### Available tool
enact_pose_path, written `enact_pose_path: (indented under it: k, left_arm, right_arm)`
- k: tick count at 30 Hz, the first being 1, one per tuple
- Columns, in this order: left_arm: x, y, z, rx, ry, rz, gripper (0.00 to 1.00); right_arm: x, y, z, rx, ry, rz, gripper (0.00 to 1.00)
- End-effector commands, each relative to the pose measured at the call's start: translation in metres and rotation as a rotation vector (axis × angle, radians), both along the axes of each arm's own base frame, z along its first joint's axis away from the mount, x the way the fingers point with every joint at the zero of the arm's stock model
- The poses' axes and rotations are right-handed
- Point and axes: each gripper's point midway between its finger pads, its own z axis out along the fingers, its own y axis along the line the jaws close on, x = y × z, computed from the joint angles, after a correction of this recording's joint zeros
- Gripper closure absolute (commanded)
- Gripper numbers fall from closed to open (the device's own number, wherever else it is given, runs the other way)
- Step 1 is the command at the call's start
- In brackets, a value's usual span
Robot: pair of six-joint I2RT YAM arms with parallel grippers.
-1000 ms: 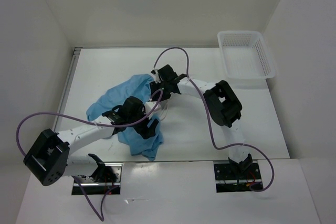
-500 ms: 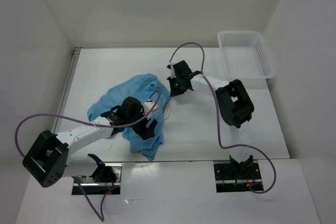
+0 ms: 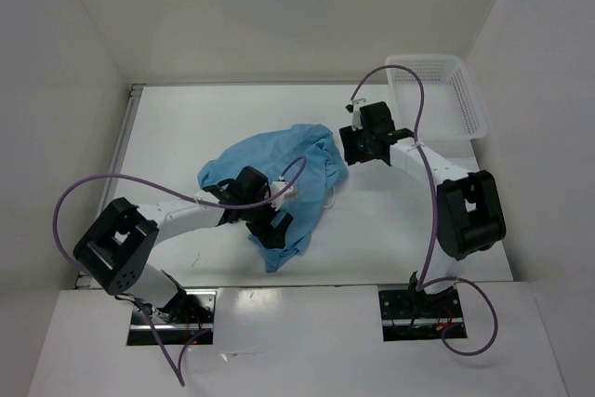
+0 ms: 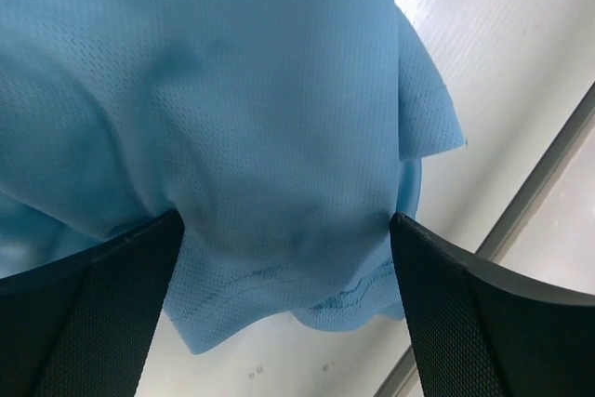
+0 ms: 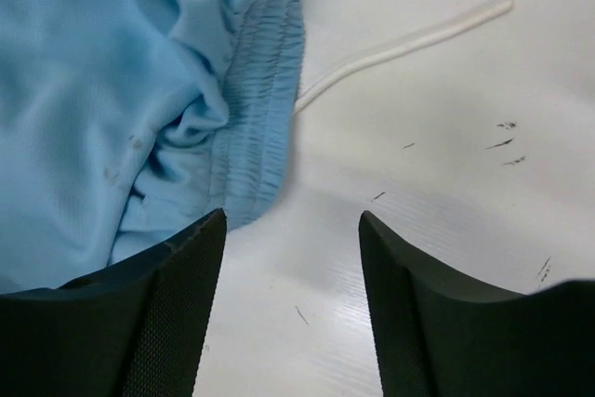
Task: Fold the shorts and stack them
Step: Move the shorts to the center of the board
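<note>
My left claw (image 4: 284, 230) is spread wide over the sky-blue shorts (image 3: 279, 160), and their mesh fabric fills the gap between its fingers. The shorts lie crumpled in the middle of the desk (image 3: 186, 127). My right claw (image 5: 293, 220) is released and holds nothing. It hangs over bare desk just beside the gathered waistband (image 5: 265, 90), with the white drawstring (image 5: 400, 44) trailing out beyond.

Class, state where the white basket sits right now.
In the top view, the white basket sits at the far right corner of the table, just beyond the right gripper, apart from the shorts.
</note>
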Motion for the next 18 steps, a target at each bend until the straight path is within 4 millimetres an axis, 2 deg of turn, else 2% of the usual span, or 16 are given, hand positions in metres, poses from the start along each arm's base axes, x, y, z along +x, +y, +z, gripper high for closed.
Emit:
enact_pose_path:
  k: [1,2,3,5,7,8,9,10,12,15,16,18]
  left_arm:
    - [-0.008,0.006,-0.021,0.070,0.050,-0.005,0.00]
    - [-0.013,0.010,-0.022,0.088,0.072,-0.006,0.00]
    - [-0.016,0.013,-0.023,0.098,0.086,-0.006,0.00]
    - [-0.025,0.013,-0.025,0.121,0.112,-0.025,0.16]
    - [-0.028,0.014,-0.027,0.126,0.132,-0.029,0.37]
    - [-0.030,0.012,-0.027,0.126,0.132,-0.038,0.75]
    - [-0.030,0.012,-0.027,0.126,0.132,-0.038,0.93]
    - [-0.028,0.010,-0.027,0.118,0.121,-0.038,1.00]
    - [-0.027,0.010,-0.023,0.104,0.103,-0.038,1.00]
    - [-0.005,0.010,-0.010,0.112,-0.011,0.006,1.00]
    - [0.012,0.021,-0.002,0.124,-0.052,0.068,1.00]
    - [0.019,0.036,0.007,0.144,-0.043,0.119,1.00]
  right_arm:
    - [-0.016,0.012,0.020,0.057,-0.025,0.109,0.34]
    - [-0.019,0.014,0.016,0.064,-0.014,0.117,0.34]
    - [-0.020,0.015,0.021,0.074,-0.023,0.125,0.34]
    - [-0.024,0.019,0.018,0.086,-0.010,0.154,0.34]
    - [-0.028,0.027,0.013,0.114,0.012,0.196,0.31]
    - [-0.031,0.032,0.013,0.136,0.031,0.218,0.29]
    - [-0.036,0.041,0.011,0.183,0.058,0.242,0.26]
    - [-0.039,0.044,0.002,0.215,0.106,0.209,0.26]
    - [-0.037,0.049,-0.006,0.250,0.134,0.179,0.21]
    - [-0.035,0.053,-0.025,0.286,0.201,0.109,0.16]
    - [-0.032,0.055,-0.032,0.294,0.219,0.092,0.14]
    - [-0.032,0.056,-0.042,0.315,0.257,0.032,0.13]
